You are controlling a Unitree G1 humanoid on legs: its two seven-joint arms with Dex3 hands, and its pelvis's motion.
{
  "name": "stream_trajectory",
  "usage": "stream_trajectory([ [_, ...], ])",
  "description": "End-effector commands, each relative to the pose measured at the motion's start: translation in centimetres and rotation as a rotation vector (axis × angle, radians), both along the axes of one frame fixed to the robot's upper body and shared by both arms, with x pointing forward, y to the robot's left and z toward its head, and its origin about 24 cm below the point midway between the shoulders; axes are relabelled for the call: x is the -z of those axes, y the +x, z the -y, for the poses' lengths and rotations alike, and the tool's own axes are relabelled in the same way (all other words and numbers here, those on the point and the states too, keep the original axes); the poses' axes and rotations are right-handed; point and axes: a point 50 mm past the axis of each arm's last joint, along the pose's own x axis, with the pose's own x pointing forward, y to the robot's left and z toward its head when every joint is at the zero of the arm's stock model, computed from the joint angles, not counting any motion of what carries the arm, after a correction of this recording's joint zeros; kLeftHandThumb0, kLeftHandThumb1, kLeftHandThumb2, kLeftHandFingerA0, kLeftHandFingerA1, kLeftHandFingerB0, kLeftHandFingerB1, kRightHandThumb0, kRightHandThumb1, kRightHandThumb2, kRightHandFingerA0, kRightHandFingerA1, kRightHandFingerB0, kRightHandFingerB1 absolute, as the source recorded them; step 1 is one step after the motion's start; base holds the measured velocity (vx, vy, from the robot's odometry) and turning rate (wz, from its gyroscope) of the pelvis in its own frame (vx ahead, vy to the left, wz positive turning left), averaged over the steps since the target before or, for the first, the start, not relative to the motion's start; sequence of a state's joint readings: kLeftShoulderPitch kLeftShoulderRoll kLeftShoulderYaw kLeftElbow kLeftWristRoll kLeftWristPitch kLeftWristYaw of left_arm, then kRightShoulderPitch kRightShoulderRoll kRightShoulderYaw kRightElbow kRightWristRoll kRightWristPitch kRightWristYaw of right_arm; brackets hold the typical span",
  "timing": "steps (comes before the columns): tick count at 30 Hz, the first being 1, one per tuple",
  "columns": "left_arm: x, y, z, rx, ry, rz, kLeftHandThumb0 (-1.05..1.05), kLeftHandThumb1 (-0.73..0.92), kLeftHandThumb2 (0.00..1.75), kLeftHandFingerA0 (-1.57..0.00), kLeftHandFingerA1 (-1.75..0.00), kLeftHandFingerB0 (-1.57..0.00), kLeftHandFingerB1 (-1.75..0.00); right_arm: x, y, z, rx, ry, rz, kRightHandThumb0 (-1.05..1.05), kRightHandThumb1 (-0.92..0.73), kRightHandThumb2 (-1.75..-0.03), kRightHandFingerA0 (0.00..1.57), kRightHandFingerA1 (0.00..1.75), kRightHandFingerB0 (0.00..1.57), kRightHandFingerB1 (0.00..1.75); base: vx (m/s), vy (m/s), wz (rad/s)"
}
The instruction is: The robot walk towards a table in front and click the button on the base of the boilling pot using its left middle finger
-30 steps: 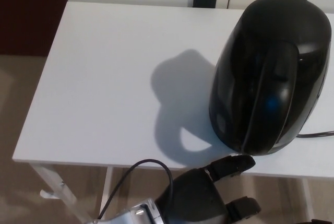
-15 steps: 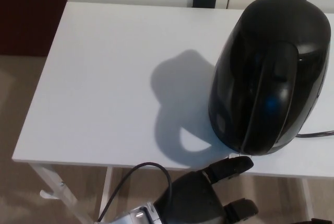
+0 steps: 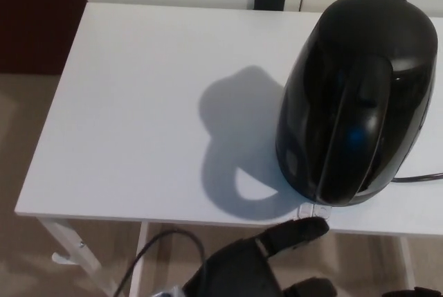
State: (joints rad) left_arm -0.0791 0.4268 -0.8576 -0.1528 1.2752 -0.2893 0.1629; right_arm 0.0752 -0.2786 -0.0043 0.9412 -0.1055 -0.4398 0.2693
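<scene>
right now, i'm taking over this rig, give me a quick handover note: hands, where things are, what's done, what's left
Left hand: below the table's near edge, one finger stretched toward the kettle base, holding nothing.
Right hand: only a dark sliver at the bottom right corner, state unclear.
Black kettle: stands on the white table at its right, handle toward the robot, cord running off right. A small clear tab shows at its base.
Done: robot is at the table.
Left: whether the button is pressed can't be told; the finger looks just short of it.
</scene>
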Motion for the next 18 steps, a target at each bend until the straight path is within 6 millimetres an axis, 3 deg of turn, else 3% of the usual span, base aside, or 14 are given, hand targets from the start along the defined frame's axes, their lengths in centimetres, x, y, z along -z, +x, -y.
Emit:
stream_trajectory([
  [1,-0.7,-1.4,-3.0,0.005,0.008,-0.017,-0.73,0.8,0.65,-0.29,-0.31,-0.28,-0.3,0.2,0.0,0.9,0.091,-0.03,-0.038,-0.42,-0.61,-0.58,0.55,0.46,0.51,0.41,0.0,0.0,0.0],
  [2,-0.9,-1.9,-4.3,-0.011,0.021,-0.028,-0.73,0.82,0.66,-0.27,-0.31,-0.26,-0.3,0.2,0.1,1.0,0.104,-0.046,-0.034,-0.38,-0.62,-0.59,0.67,0.55,0.53,0.42,0.0,0.0,0.0],
  [6,-1.5,-3.1,-6.4,-0.034,0.023,-0.056,-0.73,0.81,0.65,-0.29,-0.31,-0.27,-0.3,0.2,0.1,1.1,0.137,-0.038,-0.03,-0.32,-0.63,-0.58,0.71,0.54,0.52,0.43,0.0,0.0,0.0],
  [7,-1.7,-3.9,-7.8,-0.04,0.013,-0.085,-0.73,0.84,0.65,-0.28,-0.31,-0.25,-0.3,0.0,0.1,1.3,0.137,-0.044,-0.029,-0.41,-0.55,-0.8,0.64,0.62,0.45,0.52,0.0,0.0,0.0],
  [9,-1.8,-4.5,-8.6,-0.043,0.01,-0.093,-0.73,0.85,0.66,-0.27,-0.31,-0.24,-0.3,-0.1,0.1,1.5,0.155,-0.045,-0.03,-0.41,-0.55,-0.8,0.64,0.62,0.44,0.52,0.0,0.0,0.0],
  [10,-1.8,-5.9,-10.1,-0.091,0.02,-0.16,-0.73,0.82,0.65,-0.22,-0.28,-0.2,-0.29,-0.3,0.1,1.8,0.195,-0.02,-0.028,-0.33,-0.64,-0.59,0.62,0.47,0.49,0.41,0.0,0.0,0.0],
  [12,-1.8,-6.6,-10.9,-0.132,-0.002,-0.257,-0.73,0.79,0.63,-0.22,-0.27,-0.23,-0.28,-0.2,0.2,1.9,0.215,-0.007,-0.027,-0.34,-0.63,-0.58,0.62,0.46,0.5,0.41,0.0,0.0,0.0],
  [14,-1.2,-7.9,-12.3,-0.2,-0.096,-0.433,-0.73,0.77,0.65,-0.25,-0.29,-0.23,-0.28,-0.3,-0.1,2.3,0.225,-0.012,-0.031,-0.38,-0.62,-0.59,0.62,0.46,0.5,0.4,0.0,0.0,0.0],
  [16,-1.0,-8.3,-12.9,-0.237,-0.134,-0.49,-0.73,0.79,0.64,-0.25,-0.3,-0.24,-0.29,-0.3,-0.2,2.4,0.233,-0.011,-0.032,-0.39,-0.62,-0.59,0.62,0.46,0.5,0.4,0.0,0.0,0.0],
  [17,-0.2,-8.6,-13.8,-0.296,-0.189,-0.564,-0.72,0.76,0.63,-0.27,-0.3,-0.24,-0.29,-0.3,-0.3,2.6,0.251,-0.002,-0.031,-0.45,-0.51,-0.79,0.54,0.56,0.45,0.52,0.0,0.0,0.0],
  [18,0.1,-8.7,-14.2,-0.321,-0.213,-0.593,-0.72,0.76,0.63,-0.27,-0.3,-0.24,-0.29,-0.3,-0.4,2.7,0.259,0.002,-0.03,-0.45,-0.51,-0.79,0.54,0.56,0.45,0.52,0.0,0.0,0.0],
])
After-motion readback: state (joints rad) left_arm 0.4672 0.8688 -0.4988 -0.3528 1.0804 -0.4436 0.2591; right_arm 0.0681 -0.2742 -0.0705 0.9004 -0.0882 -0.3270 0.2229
